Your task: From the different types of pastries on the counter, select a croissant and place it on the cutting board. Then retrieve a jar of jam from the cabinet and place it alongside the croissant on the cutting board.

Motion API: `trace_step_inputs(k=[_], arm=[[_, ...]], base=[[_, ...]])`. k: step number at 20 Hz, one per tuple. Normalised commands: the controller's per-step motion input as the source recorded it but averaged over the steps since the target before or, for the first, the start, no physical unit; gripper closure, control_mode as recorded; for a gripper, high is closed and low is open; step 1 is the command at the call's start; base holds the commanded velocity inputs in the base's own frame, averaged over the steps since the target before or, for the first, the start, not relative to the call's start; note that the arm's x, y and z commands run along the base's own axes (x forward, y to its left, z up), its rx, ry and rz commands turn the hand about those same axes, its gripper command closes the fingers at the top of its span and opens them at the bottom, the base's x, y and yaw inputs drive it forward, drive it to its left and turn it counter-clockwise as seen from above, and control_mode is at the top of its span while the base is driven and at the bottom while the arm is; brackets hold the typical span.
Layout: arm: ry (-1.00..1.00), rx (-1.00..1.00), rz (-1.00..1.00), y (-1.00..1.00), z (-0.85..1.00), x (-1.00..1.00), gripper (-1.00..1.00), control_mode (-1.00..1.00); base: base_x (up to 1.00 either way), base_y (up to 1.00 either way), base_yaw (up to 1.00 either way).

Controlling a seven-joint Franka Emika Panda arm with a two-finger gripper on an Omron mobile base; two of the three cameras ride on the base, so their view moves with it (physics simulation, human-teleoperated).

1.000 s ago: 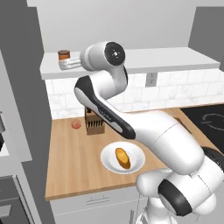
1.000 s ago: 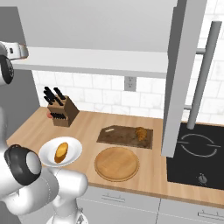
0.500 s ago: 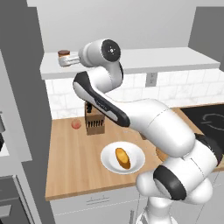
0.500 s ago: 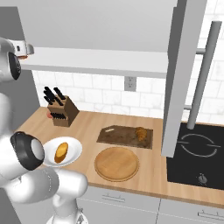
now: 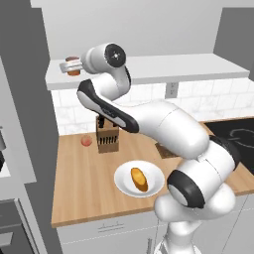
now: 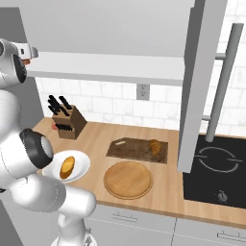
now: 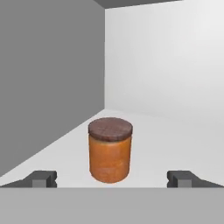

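Standing upright on the white cabinet shelf (image 7: 175, 135), the jam jar (image 7: 110, 149) sits just ahead of the gripper (image 7: 112, 178), whose jaws are spread wide apart.

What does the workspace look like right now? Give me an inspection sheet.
Surface: light wooden counter, tidy.
Job's things: golden-brown croissant lies on dark rectangular cutting board; orange glass jam jar with dark lid stands upright on white cabinet shelf.
Clutter: white plate holding a pastry; wooden knife block; round wooden board; small red item beside the block.
Grippers: two-finger gripper open, level with the jar, not touching it.
Cables: nothing seen.
Surroundings: black cooktop, tiled wall with outlet.
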Motion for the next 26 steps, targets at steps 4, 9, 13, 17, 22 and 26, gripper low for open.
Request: trace_step_inputs(k=[4, 9, 13, 17, 22, 26], arm=[[0.0, 0.0, 0.0, 0.1, -0.13, 0.18, -1.0, -1.0], [0.0, 0.0, 0.0, 0.15, -0.09, 0.2, -1.0, -1.0], [0.0, 0.0, 0.0, 0.07, -0.03, 0.29, -1.0, -1.0], [0.0, 0.0, 0.0, 0.03, -0.04, 0.16, -1.0, -1.0], [0.0, 0.0, 0.0, 0.09, -0.1, 0.11, -1.0, -1.0], [0.0, 0.0, 0.0, 0.05, -0.04, 0.21, -1.0, -1.0]], base=[[0.0, 0.0, 0.0], [0.0, 0.0, 0.0], [0.0, 0.0, 0.0], [0.0, 0.0, 0.0], [0.0, 0.0, 0.0], [0.0, 0.0, 0.0]])
